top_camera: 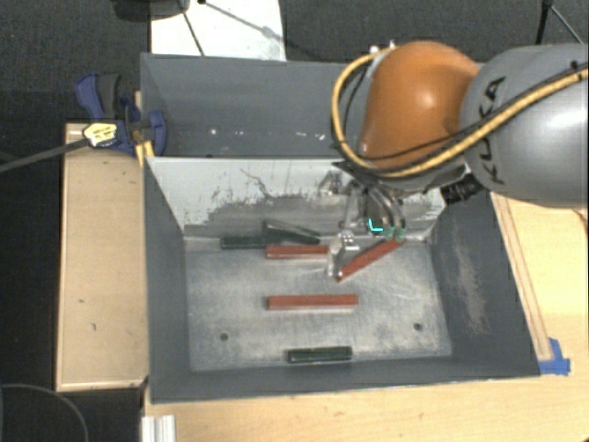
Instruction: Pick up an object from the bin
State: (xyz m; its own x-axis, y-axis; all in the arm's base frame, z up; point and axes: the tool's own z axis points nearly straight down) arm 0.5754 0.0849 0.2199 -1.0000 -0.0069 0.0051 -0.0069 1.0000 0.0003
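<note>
My gripper [343,254] hangs below the orange cover over the bin's back right part. A red-brown stick [371,257] lies slanted between its fingers, the low end at the fingertips and the other end pointing up and to the right. The fingers are open around it. Just left of the gripper, another red-brown stick [293,252] lies flat on the floor, with a dark stick [291,235] crossing above it. A third red-brown stick [311,301] lies level in the middle of the bin, in front of the gripper.
A dark green stick [243,242] lies at the back left of the floor. Another dark green stick [318,354] lies near the front wall. The arm and its orange cover hide the bin's back right corner.
</note>
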